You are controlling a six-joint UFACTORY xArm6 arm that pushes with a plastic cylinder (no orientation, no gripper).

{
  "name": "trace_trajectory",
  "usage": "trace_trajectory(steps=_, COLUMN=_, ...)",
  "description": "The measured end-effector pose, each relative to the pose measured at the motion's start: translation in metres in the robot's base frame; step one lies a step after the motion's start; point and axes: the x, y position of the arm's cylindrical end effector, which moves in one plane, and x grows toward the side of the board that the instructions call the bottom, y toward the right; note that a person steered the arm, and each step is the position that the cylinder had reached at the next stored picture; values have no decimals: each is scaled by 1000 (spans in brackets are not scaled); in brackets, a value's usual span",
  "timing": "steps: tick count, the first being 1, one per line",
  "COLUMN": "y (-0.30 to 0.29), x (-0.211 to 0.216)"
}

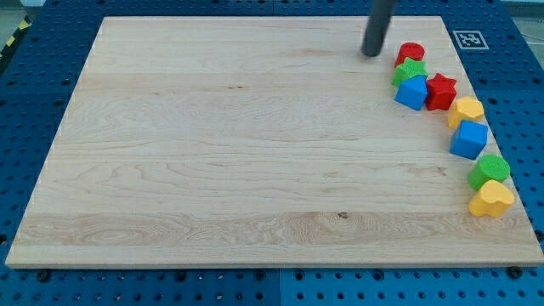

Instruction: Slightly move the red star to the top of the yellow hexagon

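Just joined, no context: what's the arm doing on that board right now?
The arm's dark rod is working a wooden board to nudge the red star block to the top of the yellow hexagon block. My tip sits near the view's top, left of the red round block, touching nothing. The star rests beside the blue triangular block, up-left of the hexagon. All blocks cluster along the view's right edge.

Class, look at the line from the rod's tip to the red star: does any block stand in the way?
Yes. Between my tip and the red star sit the green star and the blue triangular block, with a red block alongside. The yellow hexagon touches the star's lower right.
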Motion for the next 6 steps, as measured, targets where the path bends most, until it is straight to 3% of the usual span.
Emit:
trace_trajectory(steps=1, y=-29, x=46)
trace_trajectory(steps=2, y=-3, x=99)
trace_trajectory(steps=3, y=34, x=104)
trace_trajectory(steps=6, y=37, x=133)
